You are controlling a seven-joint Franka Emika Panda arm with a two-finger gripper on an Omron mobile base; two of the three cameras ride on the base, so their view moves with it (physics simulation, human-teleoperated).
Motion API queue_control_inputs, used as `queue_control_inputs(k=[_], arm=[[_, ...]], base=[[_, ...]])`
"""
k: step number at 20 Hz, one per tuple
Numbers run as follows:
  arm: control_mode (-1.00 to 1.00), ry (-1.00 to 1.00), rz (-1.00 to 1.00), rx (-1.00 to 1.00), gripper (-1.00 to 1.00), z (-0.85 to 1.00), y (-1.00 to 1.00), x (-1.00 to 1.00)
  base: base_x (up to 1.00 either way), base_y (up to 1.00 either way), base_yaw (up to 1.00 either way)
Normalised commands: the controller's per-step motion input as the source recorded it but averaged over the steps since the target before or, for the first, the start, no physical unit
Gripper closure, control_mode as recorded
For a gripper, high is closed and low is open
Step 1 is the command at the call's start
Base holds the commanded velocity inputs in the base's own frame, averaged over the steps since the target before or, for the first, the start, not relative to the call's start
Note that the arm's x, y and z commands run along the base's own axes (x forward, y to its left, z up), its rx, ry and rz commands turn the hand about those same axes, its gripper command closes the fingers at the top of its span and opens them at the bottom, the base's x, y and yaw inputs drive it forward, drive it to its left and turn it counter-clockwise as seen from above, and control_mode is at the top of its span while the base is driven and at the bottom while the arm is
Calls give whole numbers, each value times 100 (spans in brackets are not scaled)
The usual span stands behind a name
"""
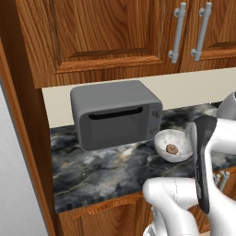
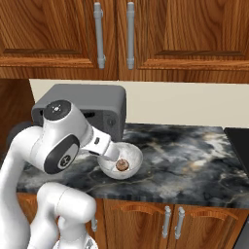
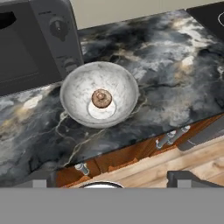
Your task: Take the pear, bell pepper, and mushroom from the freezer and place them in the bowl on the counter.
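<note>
- Dark black-grey marbled desk (image 1: 106,170), veined with pale grey and ochre, over brown wooden cabinets (image 2: 146,219) with grey bar handles.
- Cream wall strip (image 2: 185,104) behind the desk, under brown wooden wall cupboards (image 1: 106,32) with vertical grey handles.
- Grey microwave (image 1: 115,113) at the back edge of the desk, toward its left end, door shut, knob on its right panel.
- Wooden side panel (image 1: 23,138) at the left end of the desk; beside it a pale grey flat surface (image 1: 11,184) along the left border of the left base view.
- Black patch (image 2: 239,143) flush with the desk at its right end, seen also at the upper right corner of the hand view; cannot tell what it is.
- Bowl (image 3: 99,94), white-grey and speckled, just in front of the microwave's right corner, back from the front edge of the desk.
- Mushroom (image 3: 101,98), brown and round-capped, lying at the bottom of the bowl, roughly centred.
- Hand (image 3: 112,179) spread wide, holding nothing, its two dark finger tips (image 3: 183,178) at the bottom of the hand view, out past the front edge of the desk and above the cabinet fronts, looking down at the bowl.
- Wooden floor (image 3: 183,162) beneath the cabinets in the hand view.
</note>
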Motion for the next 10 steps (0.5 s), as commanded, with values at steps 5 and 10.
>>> queue_control_inputs(k=[5,10], arm=[[-100,-1,3,0,-100,43,29,-30],[-100,-5,2,0,-100,26,29,-30]], base=[[0,0,0],[0,0,0]])
